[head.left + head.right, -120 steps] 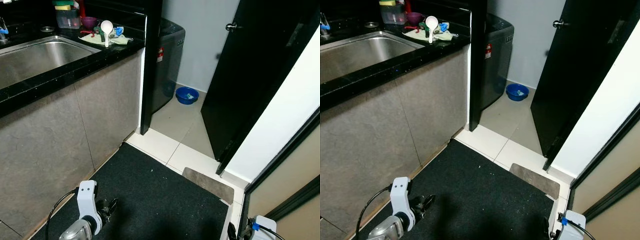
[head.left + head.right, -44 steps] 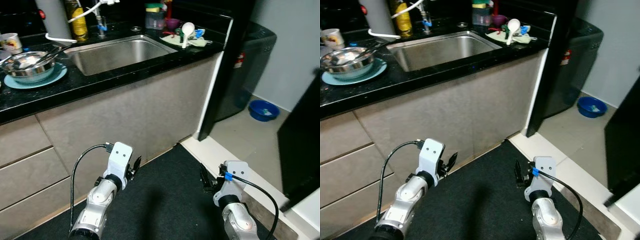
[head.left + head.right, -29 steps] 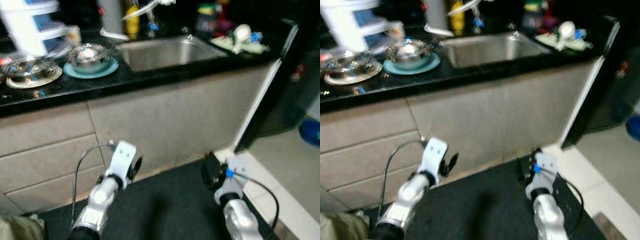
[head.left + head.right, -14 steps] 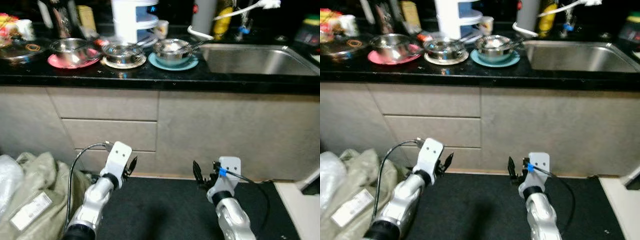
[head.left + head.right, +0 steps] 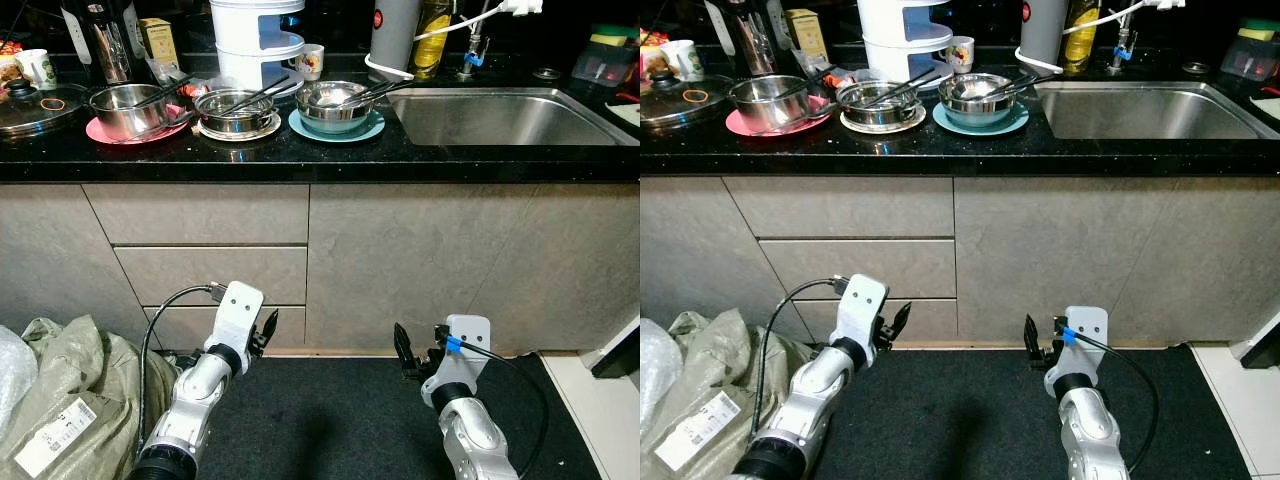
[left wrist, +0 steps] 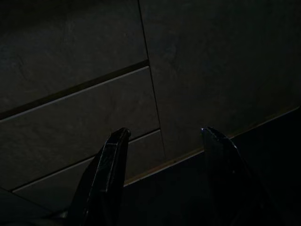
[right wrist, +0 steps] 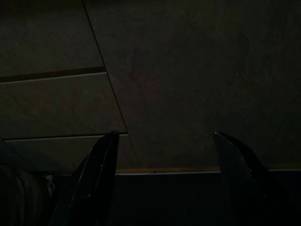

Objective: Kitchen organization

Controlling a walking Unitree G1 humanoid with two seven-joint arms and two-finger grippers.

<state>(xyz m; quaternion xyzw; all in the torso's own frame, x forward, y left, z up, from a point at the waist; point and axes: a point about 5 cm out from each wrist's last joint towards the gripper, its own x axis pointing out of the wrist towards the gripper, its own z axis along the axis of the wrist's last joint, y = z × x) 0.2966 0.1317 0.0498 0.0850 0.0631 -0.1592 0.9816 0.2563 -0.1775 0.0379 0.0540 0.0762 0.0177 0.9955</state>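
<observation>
Bowls on plates (image 5: 240,112) crowd the table's (image 5: 300,160) front edge left of the open sink (image 5: 505,115); grey cabinet fronts (image 5: 400,260) wall the dark floor mat (image 5: 330,430) ahead.

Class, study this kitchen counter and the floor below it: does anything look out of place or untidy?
Three used steel bowls with utensils sit unwashed on plates left of the sink, and a crumpled sack lies slumped on the floor by the drawers.

Both arms low, fingers (image 6: 113,160) spread
</observation>
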